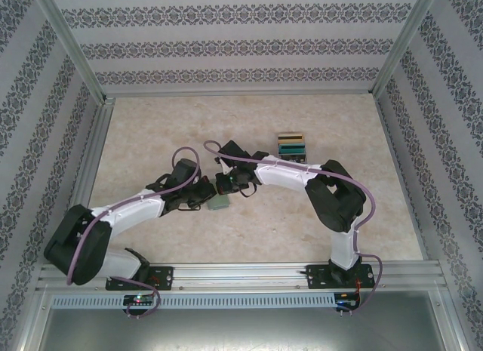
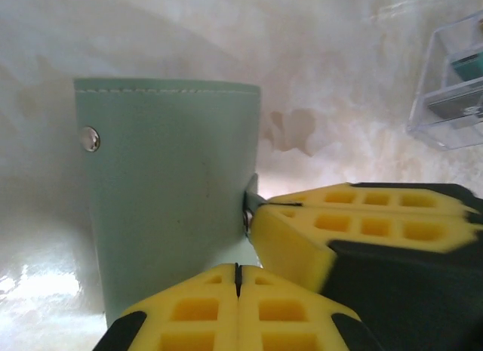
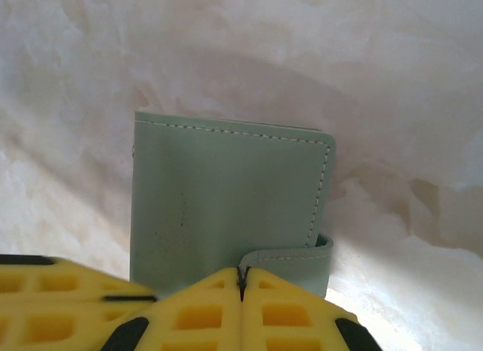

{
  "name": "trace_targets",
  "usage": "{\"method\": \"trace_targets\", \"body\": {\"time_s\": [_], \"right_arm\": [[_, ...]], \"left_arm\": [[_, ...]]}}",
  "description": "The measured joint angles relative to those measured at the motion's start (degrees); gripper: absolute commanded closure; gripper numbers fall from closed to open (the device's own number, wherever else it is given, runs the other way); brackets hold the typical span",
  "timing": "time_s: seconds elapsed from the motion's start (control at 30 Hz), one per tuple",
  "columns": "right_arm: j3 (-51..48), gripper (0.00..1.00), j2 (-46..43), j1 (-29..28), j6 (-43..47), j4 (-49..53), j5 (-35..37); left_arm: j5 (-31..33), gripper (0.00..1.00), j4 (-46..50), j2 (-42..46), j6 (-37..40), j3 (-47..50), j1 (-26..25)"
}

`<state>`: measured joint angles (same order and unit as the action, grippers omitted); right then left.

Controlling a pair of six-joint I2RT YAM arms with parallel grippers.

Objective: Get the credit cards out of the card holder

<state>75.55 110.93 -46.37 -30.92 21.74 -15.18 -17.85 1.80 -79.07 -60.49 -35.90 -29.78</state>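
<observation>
The closed card holder [image 2: 173, 185] is held up off the counter [image 1: 151, 132], just ahead of both hands. The left hand [image 2: 238, 279] has its yellow pads pressed together at the holder's near edge; I cannot tell whether any of the cover is caught between them. The right hand [image 3: 241, 279] is pinched narrow on the strap tab [image 3: 290, 259]. The credit cards [image 1: 290, 145] sit in a clear box [image 2: 453, 102], ahead and to the right of the left hand, well apart.
</observation>
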Motion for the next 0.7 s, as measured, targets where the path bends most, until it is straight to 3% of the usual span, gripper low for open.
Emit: {"method": "trace_targets", "body": {"time_s": [0.37, 0.7], "right_arm": [[-3.1, 1.00, -0.2, 0.6, -2.9, -3.4, -1.9], [-8.8, 1.00, -5.7, 3.5, -6.5, -8.1, -5.6]], "left_arm": [[-2.1, 1.00, -3.5, -8.0, -1.5, -0.5, 0.7], [-3.4, 1.00, -7.1, -12.2, -1.5, -2.4, 0.7]]}}
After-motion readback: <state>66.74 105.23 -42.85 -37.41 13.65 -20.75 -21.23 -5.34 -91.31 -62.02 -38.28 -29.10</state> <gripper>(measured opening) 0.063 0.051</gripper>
